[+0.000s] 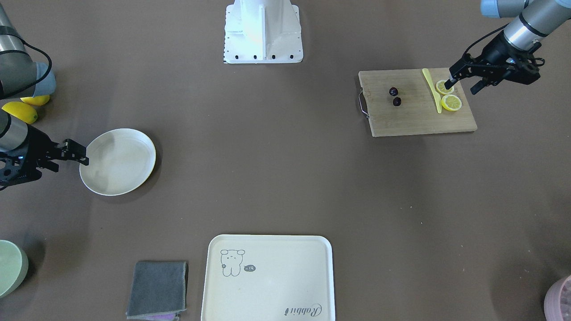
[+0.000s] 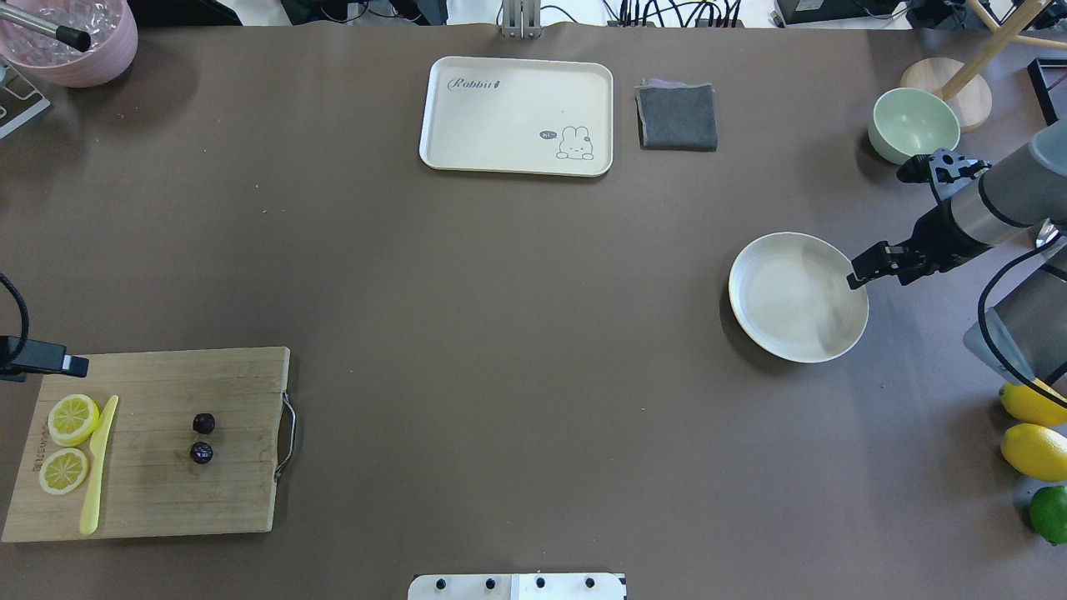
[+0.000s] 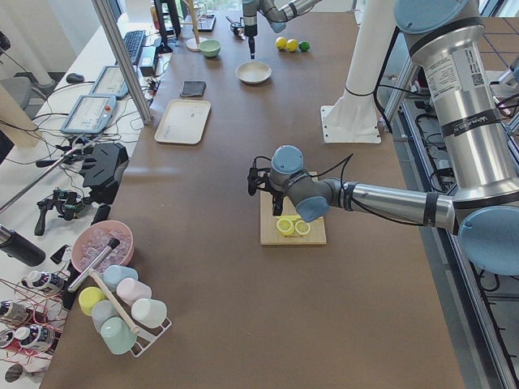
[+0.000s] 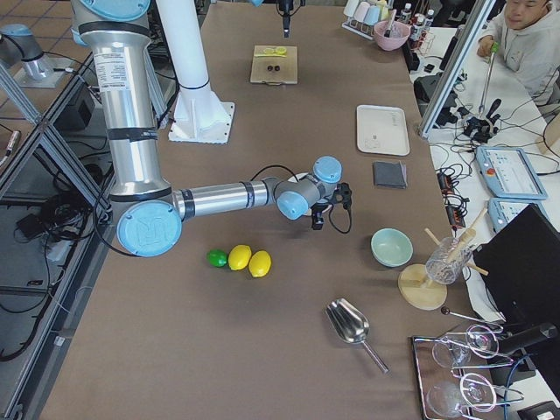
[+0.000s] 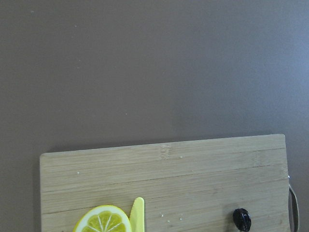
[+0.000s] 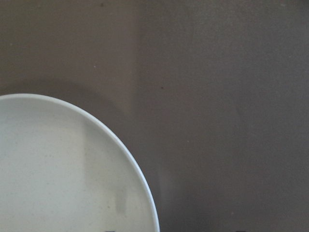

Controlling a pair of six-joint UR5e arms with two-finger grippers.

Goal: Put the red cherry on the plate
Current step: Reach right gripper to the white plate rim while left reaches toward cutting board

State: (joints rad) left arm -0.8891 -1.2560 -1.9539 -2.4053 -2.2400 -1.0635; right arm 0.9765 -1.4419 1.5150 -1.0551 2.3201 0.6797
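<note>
Front view, left: my left jaws [image 1: 461,87] hang apart over the lemon slices [image 1: 451,102], at the wrong end of the cutting board [image 1: 415,118]. The red cherry [image 1: 396,101] lies free nearer the handle.
Front view, right: my right jaws [image 1: 70,164] are apart too, empty, moving at the rim of the bare plate [image 1: 118,162].
Overhead: cherry and plate sit at opposite ends of the desk [image 2: 500,333]. I judge it a long carry.
Left side: my near arm crouches over the board and hides the cherry.
Left wrist: one cherry peeks in at the bottom right. I reckon I must slide that way.
Right wrist: only the plate's curve and the desk.
</note>
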